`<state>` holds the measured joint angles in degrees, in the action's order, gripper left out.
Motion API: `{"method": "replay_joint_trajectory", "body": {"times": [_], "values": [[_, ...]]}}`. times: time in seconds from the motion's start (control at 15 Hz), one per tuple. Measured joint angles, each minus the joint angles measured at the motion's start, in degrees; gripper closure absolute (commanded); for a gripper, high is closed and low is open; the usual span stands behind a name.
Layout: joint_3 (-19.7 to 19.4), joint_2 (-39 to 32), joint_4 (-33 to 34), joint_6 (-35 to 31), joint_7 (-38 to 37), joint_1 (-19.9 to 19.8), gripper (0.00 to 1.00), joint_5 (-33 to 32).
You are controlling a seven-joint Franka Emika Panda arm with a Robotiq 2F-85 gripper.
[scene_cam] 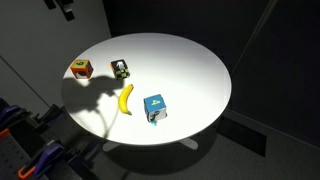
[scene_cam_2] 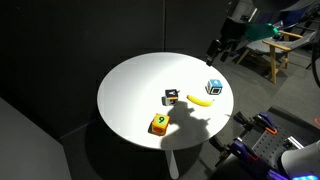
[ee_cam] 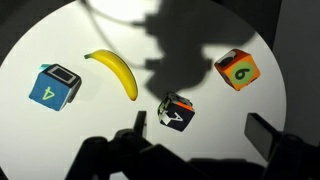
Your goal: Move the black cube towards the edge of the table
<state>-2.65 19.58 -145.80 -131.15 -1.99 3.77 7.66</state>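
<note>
1. The black cube (scene_cam: pixel 120 69) sits on the white desk (scene_cam: pixel 190 70), just beside the banana (scene_cam: pixel 126 98).
2. The blue cube (scene_cam: pixel 155 107) is on the banana's other side; the orange-red cube (scene_cam: pixel 80 69) is farther off.
3. The pincer (ee_cam: pixel 200 130) is released, fingers spread, and hangs above the desk, holding nothing.

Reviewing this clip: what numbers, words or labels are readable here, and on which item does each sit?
"4": on the blue cube, wrist view.
"6": on the orange cube, wrist view; read the other way up it would be a 9.
Black cube: white and green patches, too blurred to read.
Banana: no text visible.
</note>
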Motion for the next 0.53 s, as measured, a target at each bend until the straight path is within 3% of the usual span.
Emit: {"method": "replay_joint_trajectory", "body": {"times": [0.53], "values": [[0.05,-0.26,0.31,0.0,0.0,-0.03,0.0,0.01]]}}
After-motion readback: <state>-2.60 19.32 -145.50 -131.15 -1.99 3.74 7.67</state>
